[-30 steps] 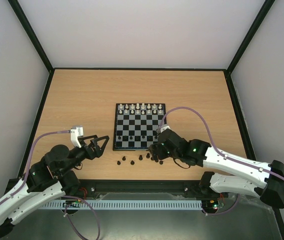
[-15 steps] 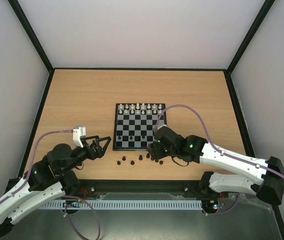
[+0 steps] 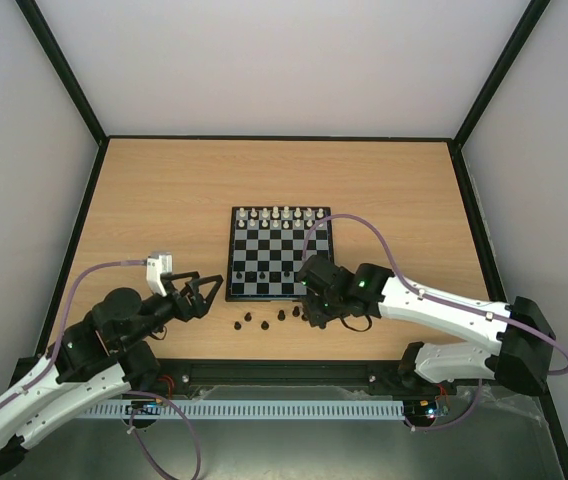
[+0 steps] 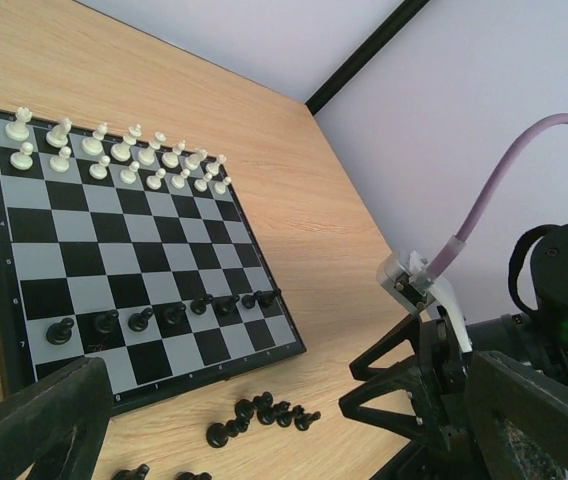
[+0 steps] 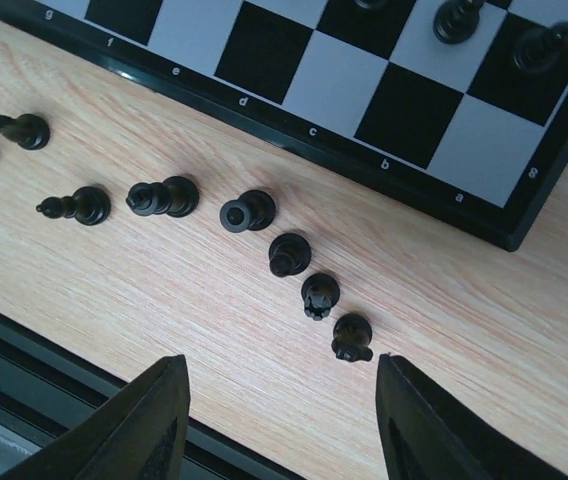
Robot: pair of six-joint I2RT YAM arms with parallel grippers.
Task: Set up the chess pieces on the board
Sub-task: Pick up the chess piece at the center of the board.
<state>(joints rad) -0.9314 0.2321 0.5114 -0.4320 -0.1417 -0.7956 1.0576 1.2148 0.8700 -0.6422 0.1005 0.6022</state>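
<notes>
The board [image 3: 230, 272] lies mid-table, with white pieces on its far rows and a row of dark pawns [image 3: 274, 272] near its front. Several loose dark chess pieces [image 3: 264, 322] lie on the wood just in front of it. In the right wrist view they form a line [image 5: 289, 252] below the board's border [image 5: 279, 118]. My right gripper [image 5: 279, 400] hovers over them, open, with nothing between its fingers; the nearest piece [image 5: 352, 336] sits just ahead of its right finger. My left gripper [image 3: 204, 290] stays wide open left of the board, holding nothing.
From the left wrist I see the board's near border [image 4: 164, 378], the loose pieces [image 4: 259, 415] and the right arm's gripper [image 4: 434, 370] beside them. A black frame [image 3: 284, 370] runs along the table's near edge, close in front of the loose pieces.
My right arm has swung left and slightly forward over the loose pieces, and its jaws have narrowed. The left arm has barely moved.
</notes>
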